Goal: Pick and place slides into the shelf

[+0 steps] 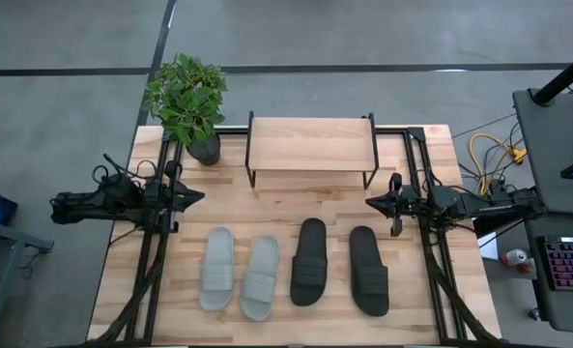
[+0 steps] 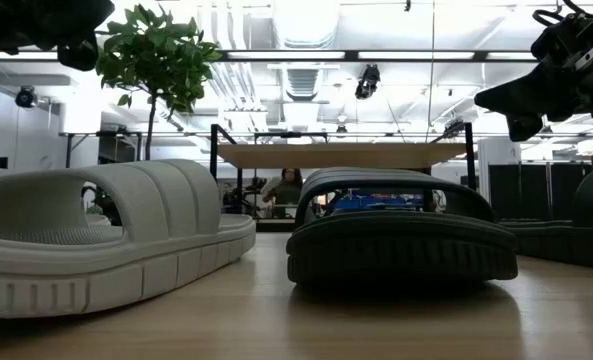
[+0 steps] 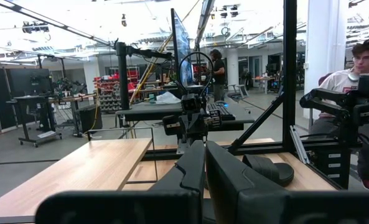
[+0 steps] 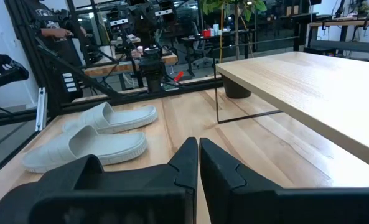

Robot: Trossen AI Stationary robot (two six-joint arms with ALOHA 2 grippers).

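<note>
1. My two pincers are hanging idle at the table's sides: my left gripper is hovering above the left edge with its fingers pressed fully together and nothing between them, and my right gripper is hovering above the right edge, its fingers likewise sealed tight and gripping nothing. Neither is touching a sandal or the rack.
2. The wooden table is carrying everything under me.
3. The shelf is standing at the table's far middle, between my two arms: a pale plank top on a thin black frame, with nothing lying on it.
4. A potted plant is sitting at the far left corner, just beside the shelf.
5. The slides are lying in a row nearer the front edge, soles down, toes pointing away from the shelf: the pale grey pair on the left, touching each other, and the black pair on the right, slightly apart. Each is showing one wide, ribbed strap.
</note>
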